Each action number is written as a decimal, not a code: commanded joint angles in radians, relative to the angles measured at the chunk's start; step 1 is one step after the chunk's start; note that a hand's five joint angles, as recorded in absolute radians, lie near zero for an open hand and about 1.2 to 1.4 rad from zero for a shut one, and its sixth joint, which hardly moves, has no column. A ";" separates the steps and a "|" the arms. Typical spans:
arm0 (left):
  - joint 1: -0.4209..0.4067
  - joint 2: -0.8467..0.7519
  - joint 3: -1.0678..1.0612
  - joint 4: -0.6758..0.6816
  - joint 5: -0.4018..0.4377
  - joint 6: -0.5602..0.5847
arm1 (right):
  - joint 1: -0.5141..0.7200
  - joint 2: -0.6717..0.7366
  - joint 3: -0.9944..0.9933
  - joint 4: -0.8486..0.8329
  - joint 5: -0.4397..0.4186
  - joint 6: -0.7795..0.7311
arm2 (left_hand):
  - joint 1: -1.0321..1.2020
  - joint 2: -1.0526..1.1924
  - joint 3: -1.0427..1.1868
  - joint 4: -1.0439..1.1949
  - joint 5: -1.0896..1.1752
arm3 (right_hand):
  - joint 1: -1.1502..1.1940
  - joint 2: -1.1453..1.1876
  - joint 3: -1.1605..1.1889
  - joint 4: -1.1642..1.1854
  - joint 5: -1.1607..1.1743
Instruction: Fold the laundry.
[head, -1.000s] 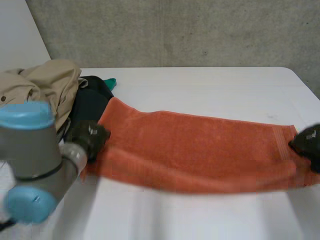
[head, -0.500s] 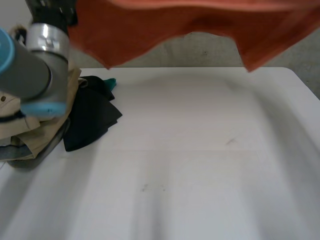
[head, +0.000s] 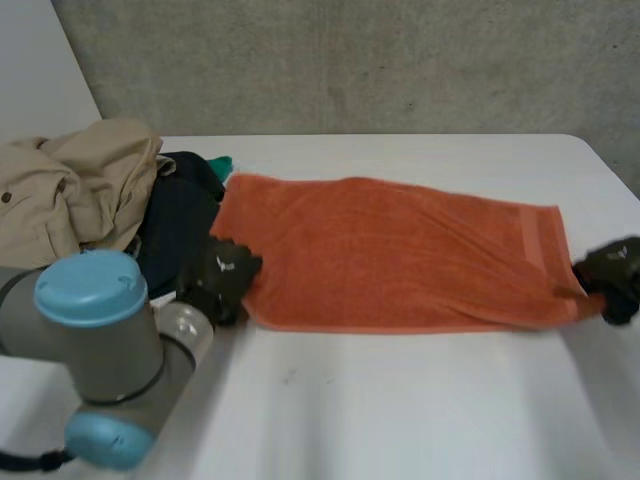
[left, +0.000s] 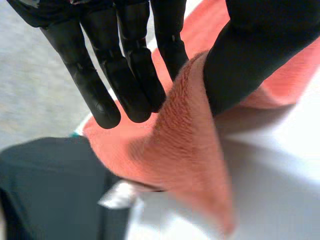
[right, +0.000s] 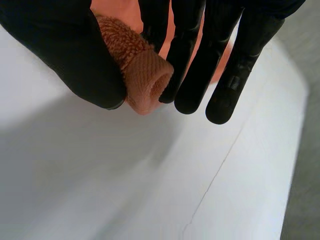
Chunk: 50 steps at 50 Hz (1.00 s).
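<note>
The table (head: 400, 400) is white. The towel (head: 390, 250) is plain orange-red terry, with a flat woven band of the same orange across it near the table's right edge. In the pile at the left edge the beige garment (head: 70, 190) carries a brown button, the black garment (head: 175, 225) beside it is unpatterned, and a teal cloth (head: 220, 162) peeks out behind. The left hand (head: 225, 278) and the right hand (head: 610, 270) are black; the left arm (head: 100, 330) is grey with light-blue caps. The wall (head: 350, 60) is mottled grey

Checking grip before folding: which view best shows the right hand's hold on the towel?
Right wrist view: right hand pinches orange towel at its rolled corner. Head view: hand at towel's end, pinch unclear. Left wrist view: left hand pinching.
</note>
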 joint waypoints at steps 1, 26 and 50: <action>-0.068 0.208 -0.097 -0.334 -0.008 0.019 | -0.132 -0.220 0.162 0.223 0.012 -0.284 | 0.243 0.196 0.201 0.194 0.241 | 0.405 0.216 0.216 0.207 0.226; -0.101 -0.056 0.182 -0.215 -0.064 0.071 | -0.166 -0.092 0.097 -0.029 -0.058 -0.144 | 0.243 0.196 0.201 0.194 0.241 | 0.405 0.216 0.216 0.207 0.226; 0.041 0.030 0.686 0.219 -0.078 0.113 | 0.004 -0.268 -0.308 -0.600 0.063 0.377 | 0.243 0.196 0.201 0.194 0.241 | 0.405 0.216 0.216 0.207 0.226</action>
